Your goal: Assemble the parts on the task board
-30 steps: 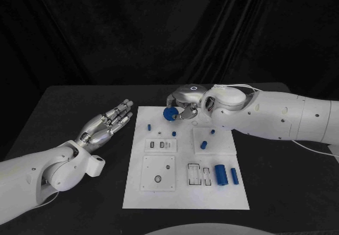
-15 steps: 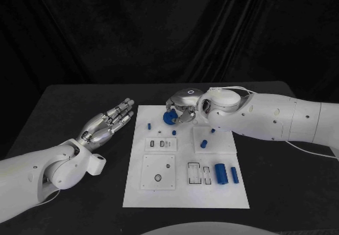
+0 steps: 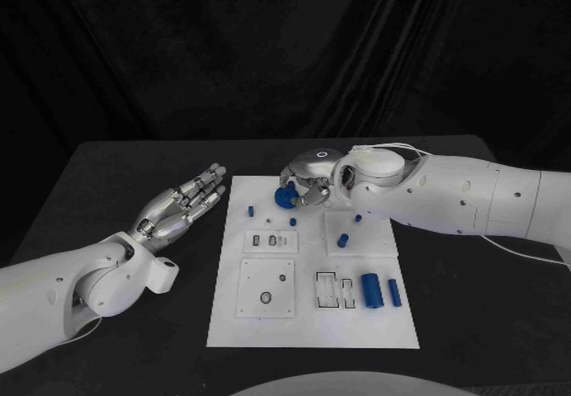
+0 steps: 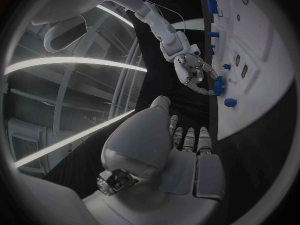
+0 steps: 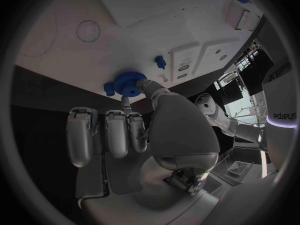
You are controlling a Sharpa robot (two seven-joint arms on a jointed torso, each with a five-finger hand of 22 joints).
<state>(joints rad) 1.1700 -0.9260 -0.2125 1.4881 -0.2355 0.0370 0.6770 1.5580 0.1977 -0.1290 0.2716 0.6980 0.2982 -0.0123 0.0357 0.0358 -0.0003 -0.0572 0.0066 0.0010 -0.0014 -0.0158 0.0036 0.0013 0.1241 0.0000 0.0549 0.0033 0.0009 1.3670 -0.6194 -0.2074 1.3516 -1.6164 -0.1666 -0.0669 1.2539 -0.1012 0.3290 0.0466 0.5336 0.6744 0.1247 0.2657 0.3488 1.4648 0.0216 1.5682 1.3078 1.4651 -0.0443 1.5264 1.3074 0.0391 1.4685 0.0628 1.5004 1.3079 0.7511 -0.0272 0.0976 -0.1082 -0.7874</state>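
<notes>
My right hand (image 3: 312, 177) hangs over the far end of the white task board (image 3: 312, 326) and pinches a round blue toothed gear (image 3: 285, 195) between thumb and a finger. The right wrist view has that gear (image 5: 129, 83) just above the board (image 5: 156, 20). From the left wrist view the gear (image 4: 219, 84) is seen in the right hand (image 4: 195, 74). Small blue pegs (image 3: 251, 213) (image 3: 293, 223) stand near the gear. Two blue cylinders (image 3: 371, 291) (image 3: 394, 293) lie on the board's right side. My left hand (image 3: 178, 205) is open, fingers spread, left of the board and holding nothing.
Pale insert plates with slots and holes (image 3: 270, 242) (image 3: 266, 290) (image 3: 334, 292) sit on the board. More blue pegs (image 3: 342, 242) (image 3: 357, 219) lie on a raised plate at the right. The black table (image 3: 119, 173) surrounds the board.
The right hand has brought the gear slightly lower and toward the board's far left part. The left hand has stayed still.
</notes>
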